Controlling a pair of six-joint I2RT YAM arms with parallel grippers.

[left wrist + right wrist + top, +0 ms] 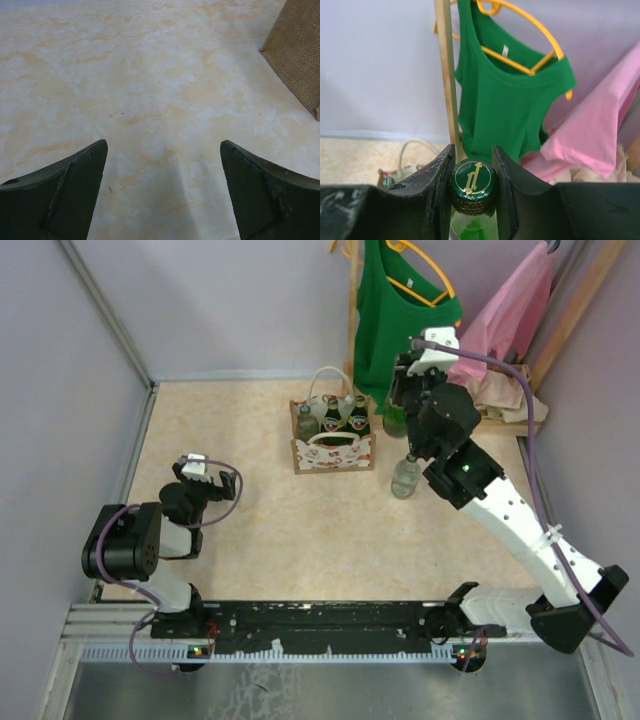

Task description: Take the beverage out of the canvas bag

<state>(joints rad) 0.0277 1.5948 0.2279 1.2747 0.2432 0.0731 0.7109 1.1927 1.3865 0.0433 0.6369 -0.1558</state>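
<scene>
One canvas bag (332, 452) stands at 12 o'clock on the counter (260, 530) with three bottles (331, 418) upright inside. A clear bottle (404, 478) stands at the bag's 4 o'clock, and a green bottle (471, 185) is outside at its 3 o'clock, cap clenched in the right claw (472, 167). The left claw (162, 190) is released and empty over the beige marbled counter, with lilac walls (60, 390), one green vest (400, 320) and one pink shirt (515, 305) behind.

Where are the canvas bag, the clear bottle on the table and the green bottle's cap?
canvas bag (332, 452), top view, patterned front panel.
clear bottle (404, 481), top view, its body.
green bottle (472, 183), right wrist view, gold-marked cap.
</scene>
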